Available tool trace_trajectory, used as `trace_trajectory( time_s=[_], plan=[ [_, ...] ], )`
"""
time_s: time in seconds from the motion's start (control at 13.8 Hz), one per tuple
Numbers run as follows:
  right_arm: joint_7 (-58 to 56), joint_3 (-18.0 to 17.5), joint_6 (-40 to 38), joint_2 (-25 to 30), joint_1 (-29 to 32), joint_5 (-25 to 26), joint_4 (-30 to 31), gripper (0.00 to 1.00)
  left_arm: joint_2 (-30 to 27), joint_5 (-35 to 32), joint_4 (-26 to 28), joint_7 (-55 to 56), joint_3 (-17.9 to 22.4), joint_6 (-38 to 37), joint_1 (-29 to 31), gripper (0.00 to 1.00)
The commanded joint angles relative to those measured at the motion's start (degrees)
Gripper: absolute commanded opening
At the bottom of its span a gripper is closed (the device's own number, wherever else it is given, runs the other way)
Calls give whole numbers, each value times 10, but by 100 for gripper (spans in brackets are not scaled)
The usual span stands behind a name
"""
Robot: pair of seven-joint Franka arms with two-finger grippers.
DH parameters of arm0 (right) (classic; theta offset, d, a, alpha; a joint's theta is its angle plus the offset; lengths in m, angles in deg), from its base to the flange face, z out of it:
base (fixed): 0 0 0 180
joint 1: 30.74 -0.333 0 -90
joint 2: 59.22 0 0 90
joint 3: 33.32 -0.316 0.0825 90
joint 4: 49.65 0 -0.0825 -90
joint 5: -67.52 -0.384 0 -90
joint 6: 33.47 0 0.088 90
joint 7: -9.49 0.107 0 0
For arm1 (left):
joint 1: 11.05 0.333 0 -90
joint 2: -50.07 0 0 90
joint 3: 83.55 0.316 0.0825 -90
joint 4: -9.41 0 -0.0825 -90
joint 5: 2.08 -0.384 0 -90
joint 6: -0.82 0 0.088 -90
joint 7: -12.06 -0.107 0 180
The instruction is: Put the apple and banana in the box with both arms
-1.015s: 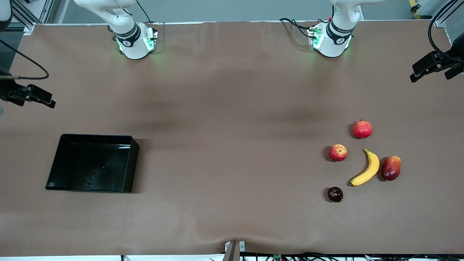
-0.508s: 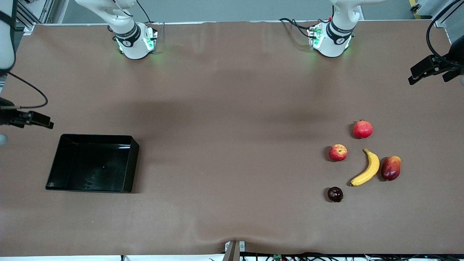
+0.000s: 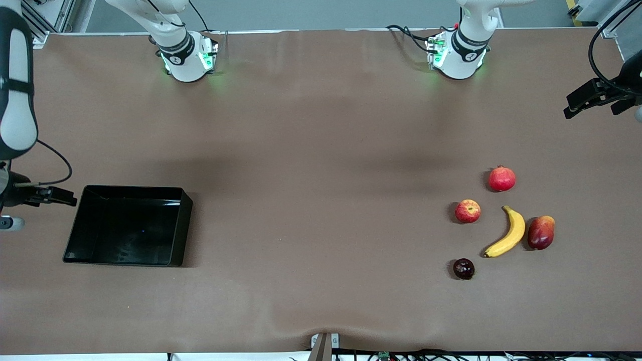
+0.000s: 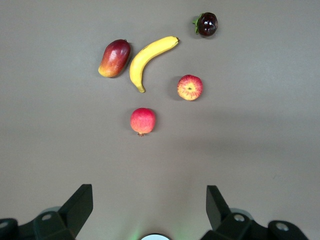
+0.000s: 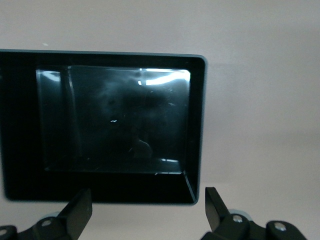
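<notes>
The front view is showing the whole surface at once: the box toward the right arm's end, five fruits toward the left arm's end, and both grippers at the edges of the frame. The wrist views are showing the fingers plainly. In the left wrist view the left gripper is holding its fingers wide apart, gripping nothing, with the fruits lying well ahead of the fingertips: one apple, one banana, one pomegranate, one mango and one dark maroon fruit. The banana is lying between apple and mango, just beside the mango. In the right wrist view the right gripper is likewise spreading its fingers empty, the one black box sitting directly ahead of them, nothing in it. Compared with a second earlier, the right gripper has been travelling down beside the box; the left has barely been shifting.
</notes>
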Motion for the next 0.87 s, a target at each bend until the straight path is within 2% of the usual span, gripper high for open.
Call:
trace_trajectory(
  time_s=[0.0,0.44,0.8],
  plan=[
    [-13,-8,20,-28,23,0,-5,100,6,3,-14,-9,0,-7,2,100],
    [-17,-9,60,-92,52,-6,-7,100,6,3,-4,-5,-1,-17,1,100],
    [-54,-9,136,-150,66,-27,-8,100,3,3,-5,-7,-1,-18,1,100]
  ],
)
